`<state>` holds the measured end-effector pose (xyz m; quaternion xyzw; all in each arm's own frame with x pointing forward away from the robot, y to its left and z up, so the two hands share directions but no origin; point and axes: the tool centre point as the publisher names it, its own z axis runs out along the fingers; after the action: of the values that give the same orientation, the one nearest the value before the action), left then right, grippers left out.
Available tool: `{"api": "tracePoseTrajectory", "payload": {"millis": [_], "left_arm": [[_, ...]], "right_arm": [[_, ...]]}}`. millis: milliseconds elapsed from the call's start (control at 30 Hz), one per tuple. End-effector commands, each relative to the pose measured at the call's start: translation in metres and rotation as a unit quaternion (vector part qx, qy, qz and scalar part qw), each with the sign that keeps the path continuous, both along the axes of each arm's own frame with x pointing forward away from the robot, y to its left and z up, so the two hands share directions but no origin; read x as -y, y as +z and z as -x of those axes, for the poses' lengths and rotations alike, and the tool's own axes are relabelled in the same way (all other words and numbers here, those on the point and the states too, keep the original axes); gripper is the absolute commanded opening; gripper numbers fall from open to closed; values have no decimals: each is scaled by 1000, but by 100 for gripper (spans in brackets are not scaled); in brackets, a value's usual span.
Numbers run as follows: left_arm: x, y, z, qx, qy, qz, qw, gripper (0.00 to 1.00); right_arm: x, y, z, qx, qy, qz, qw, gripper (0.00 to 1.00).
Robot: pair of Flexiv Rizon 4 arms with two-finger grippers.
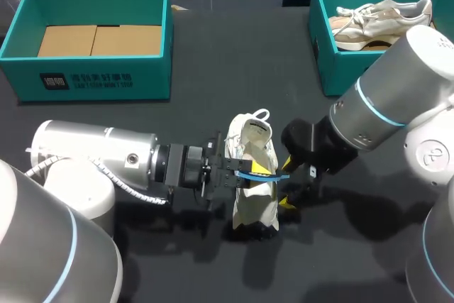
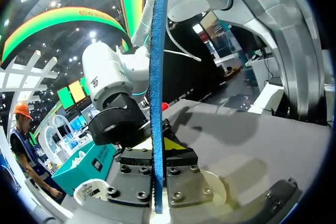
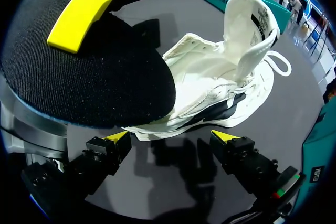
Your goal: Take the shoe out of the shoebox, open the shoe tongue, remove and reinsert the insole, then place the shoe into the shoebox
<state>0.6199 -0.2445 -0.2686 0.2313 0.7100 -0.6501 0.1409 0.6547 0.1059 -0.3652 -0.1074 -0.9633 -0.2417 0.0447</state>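
A white shoe (image 1: 250,196) lies on the black table, its tongue (image 3: 247,19) pulled up. My left gripper (image 1: 255,172) is over the shoe, shut on the insole (image 1: 273,174), which has a blue edge and a black top. In the left wrist view the insole (image 2: 157,77) stands edge-on between the fingers. My right gripper (image 1: 286,184) is open just right of the shoe. In the right wrist view its yellow tips (image 3: 172,139) straddle bare table beside the shoe (image 3: 210,93), and the insole (image 3: 94,72) hangs close above. The left arm's yellow finger (image 3: 73,19) lies on the insole.
A teal shoebox (image 1: 99,76) with cardboard inside stands at the back left. A second teal shoebox (image 1: 325,47) at the back right holds a beige shoe (image 1: 383,19). Bare black table lies in front of and between the boxes.
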Motion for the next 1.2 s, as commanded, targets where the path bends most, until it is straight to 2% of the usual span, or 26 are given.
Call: {"api": "tracePoseTrajectory", "payload": {"millis": [33,633,1200], "left_arm": [[3,-3,-1,-2,1,0,1000,0],[1,-15,-12,-6,2,13,1000,0],[-9,-28,-13,-1,6,29,1000,0]], "right_arm": [[-1,-1,1,1,-1,1,1000,100],[-1,-1,1,1,-1,1,1000,100],[-1,-1,1,1,-1,1,1000,100]]}}
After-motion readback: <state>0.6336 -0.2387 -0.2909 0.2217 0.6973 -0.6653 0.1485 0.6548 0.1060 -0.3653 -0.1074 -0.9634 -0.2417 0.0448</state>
